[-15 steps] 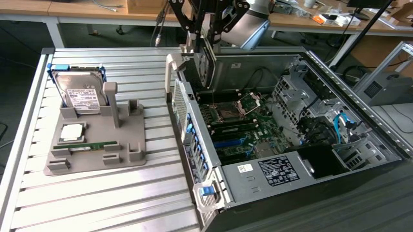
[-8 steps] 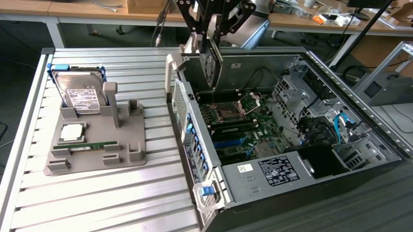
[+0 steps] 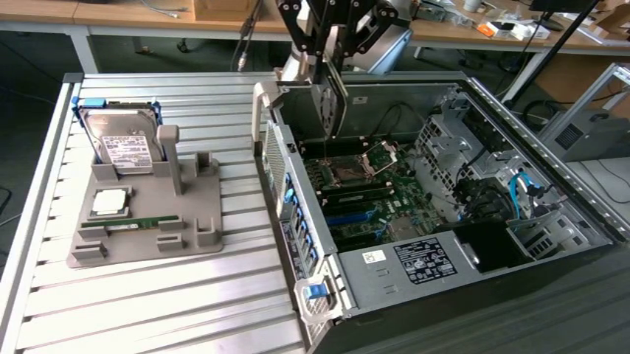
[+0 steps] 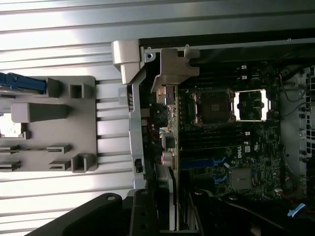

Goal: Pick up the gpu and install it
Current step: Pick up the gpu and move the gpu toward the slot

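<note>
The gpu (image 3: pixel 328 103), a thin dark silvery-edged card, hangs upright above the open case (image 3: pixel 414 96).

This looks like a lab or workshop: an open computer (image 3: pixel 536 151) sits on a ridged metal worktop (image 3: pixel 147 310), and long wooden desks (image 3: pixel 128 11) with wires stand behind it.

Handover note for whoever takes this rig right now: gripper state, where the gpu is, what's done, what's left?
Gripper: jaws closed on the gpu, which hangs upright, edge down.
Position: over the open computer case, above the motherboard and apparently clear of it.
Done: gpu picked up. The hard drive and memory stick sit on the grey holder.
Left: gpu not yet seated in a slot.
</note>
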Available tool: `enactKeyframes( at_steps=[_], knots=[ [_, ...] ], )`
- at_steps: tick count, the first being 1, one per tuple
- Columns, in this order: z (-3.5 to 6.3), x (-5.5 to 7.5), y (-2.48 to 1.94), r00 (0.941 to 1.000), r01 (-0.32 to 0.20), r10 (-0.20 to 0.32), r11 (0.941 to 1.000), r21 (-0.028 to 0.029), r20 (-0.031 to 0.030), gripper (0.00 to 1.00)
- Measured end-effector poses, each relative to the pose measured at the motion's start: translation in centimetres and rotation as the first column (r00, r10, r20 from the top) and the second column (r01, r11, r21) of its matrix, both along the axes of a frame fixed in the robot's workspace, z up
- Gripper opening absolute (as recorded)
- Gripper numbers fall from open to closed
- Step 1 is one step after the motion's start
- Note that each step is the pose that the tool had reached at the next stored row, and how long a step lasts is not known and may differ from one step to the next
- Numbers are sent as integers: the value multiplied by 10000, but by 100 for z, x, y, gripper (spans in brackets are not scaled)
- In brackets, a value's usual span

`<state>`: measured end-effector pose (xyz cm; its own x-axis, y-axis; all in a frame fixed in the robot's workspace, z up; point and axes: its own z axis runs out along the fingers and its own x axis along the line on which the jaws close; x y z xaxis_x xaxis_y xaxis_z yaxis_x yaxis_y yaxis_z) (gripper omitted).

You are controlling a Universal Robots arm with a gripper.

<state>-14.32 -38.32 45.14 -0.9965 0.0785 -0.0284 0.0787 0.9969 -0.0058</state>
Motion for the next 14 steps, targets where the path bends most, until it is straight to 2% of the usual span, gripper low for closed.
enactKeyframes(
  at_steps=[14],
  knots=[
    [-32,154,-38,10000,0,0,9999,-164,0,30]
  ],
)
